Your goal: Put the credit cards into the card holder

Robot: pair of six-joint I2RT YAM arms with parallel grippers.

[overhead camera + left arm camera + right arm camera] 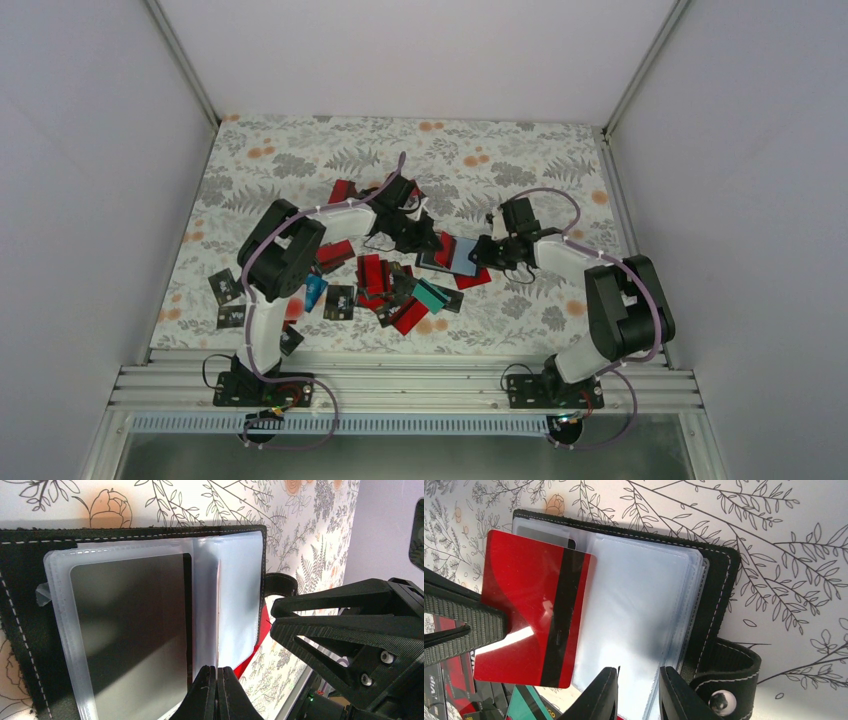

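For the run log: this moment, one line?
left claw: shut on red card | right claw: astride card holder sleeves | card over holder

— Left arm?
— Elbow high, forearm reaching toward two o'clock, left gripper (pixel 430 240) pinched tight.
— And the right?
— Forearm swung toward ten o'clock, right gripper (pixel 482 255) fingers parted, nearly meeting the left.

Black card holder (pixel 719 587) lies open, red credit card (pixel 524 605) over its sleeves
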